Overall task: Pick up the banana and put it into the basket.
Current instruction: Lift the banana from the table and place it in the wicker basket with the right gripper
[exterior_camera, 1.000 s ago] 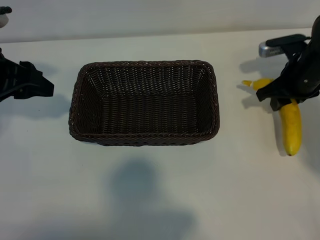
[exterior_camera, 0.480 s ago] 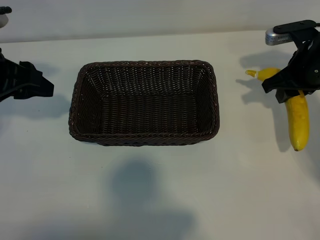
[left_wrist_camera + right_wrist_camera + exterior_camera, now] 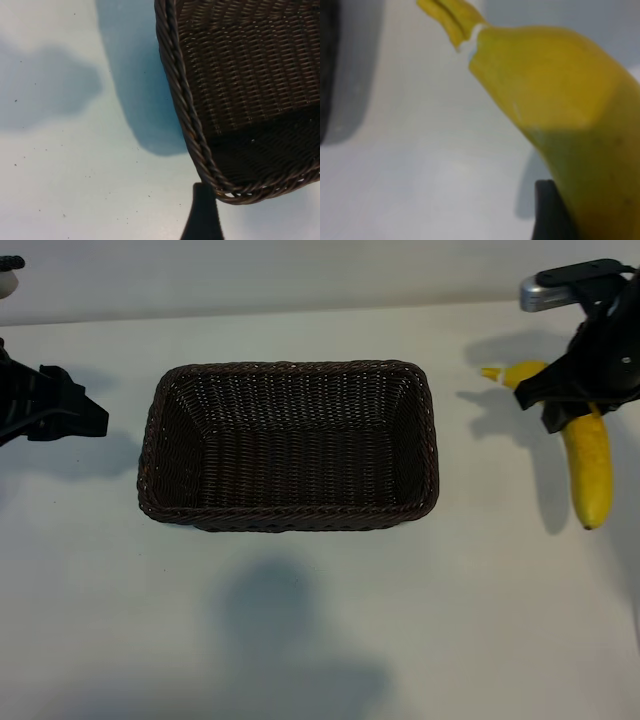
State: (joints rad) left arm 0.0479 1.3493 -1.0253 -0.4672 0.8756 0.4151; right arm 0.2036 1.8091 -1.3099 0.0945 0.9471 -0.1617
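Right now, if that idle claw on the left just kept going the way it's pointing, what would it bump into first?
Most likely the basket, at its left side; depth is hard to judge. The left gripper points steeply downward.

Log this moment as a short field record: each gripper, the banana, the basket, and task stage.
right gripper: closed around the banana's upper part, at the table's right side
banana: held, stem end toward the basket, shadow cast apart from it on the table, so it appears lifted
basket: upright at mid table, nothing inside
left gripper: open, holding nothing, parked left of the basket
stage: banana grasped, not yet over the basket
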